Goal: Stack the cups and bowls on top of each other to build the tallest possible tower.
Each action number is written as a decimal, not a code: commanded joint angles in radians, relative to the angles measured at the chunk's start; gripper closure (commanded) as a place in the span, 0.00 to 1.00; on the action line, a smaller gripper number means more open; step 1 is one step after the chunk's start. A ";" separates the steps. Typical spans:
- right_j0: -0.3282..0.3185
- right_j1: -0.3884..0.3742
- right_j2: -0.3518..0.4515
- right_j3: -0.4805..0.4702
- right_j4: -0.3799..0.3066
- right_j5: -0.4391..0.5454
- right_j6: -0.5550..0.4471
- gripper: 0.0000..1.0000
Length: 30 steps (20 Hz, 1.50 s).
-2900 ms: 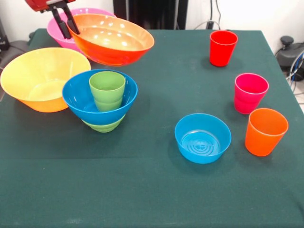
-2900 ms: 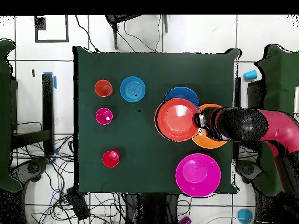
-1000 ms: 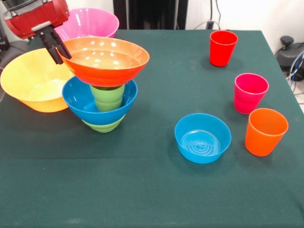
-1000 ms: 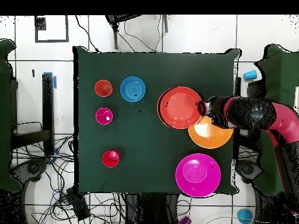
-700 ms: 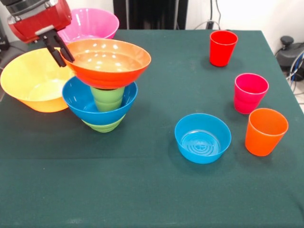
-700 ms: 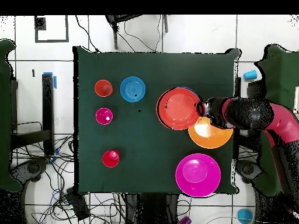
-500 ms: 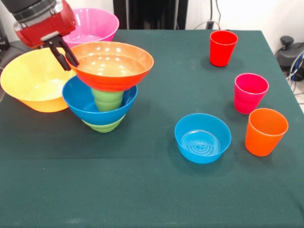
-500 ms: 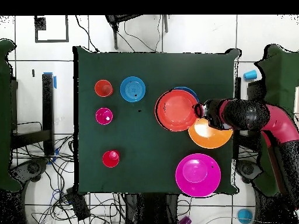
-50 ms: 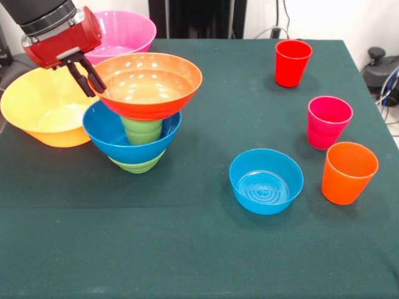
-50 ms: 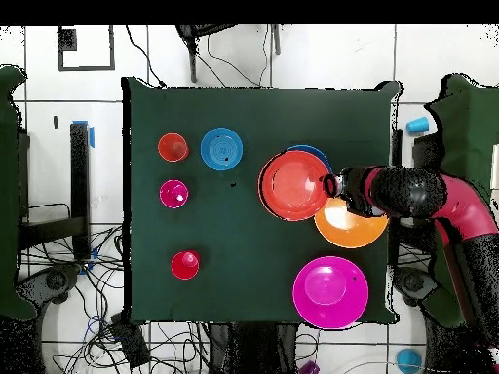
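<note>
My claw [image 9: 91, 80] is clamped on the rim of the shallow orange-red plastic bowl [image 9: 149, 84], sitting atop the light green ribbed cup [image 9: 141, 131] in the wide blue bowl [image 9: 118, 138]. I should center it level before letting go.

Front view: an oblique, close look down across the green table [image 9: 199, 249]. Overhead view: straight down from higher up, taking in the whole table [image 10: 253, 127] and surrounding floor. Both views share the tabletop, turned half round.
</note>
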 commanded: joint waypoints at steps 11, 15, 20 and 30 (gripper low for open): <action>0.077 0.020 -0.081 -0.061 -0.106 0.055 -0.284 1.00; 0.086 0.035 -0.097 -0.097 -0.130 0.055 -0.304 1.00; 0.083 0.045 -0.099 -0.120 -0.139 0.057 -0.333 1.00; 0.093 0.049 -0.116 -0.129 -0.159 0.050 -0.330 1.00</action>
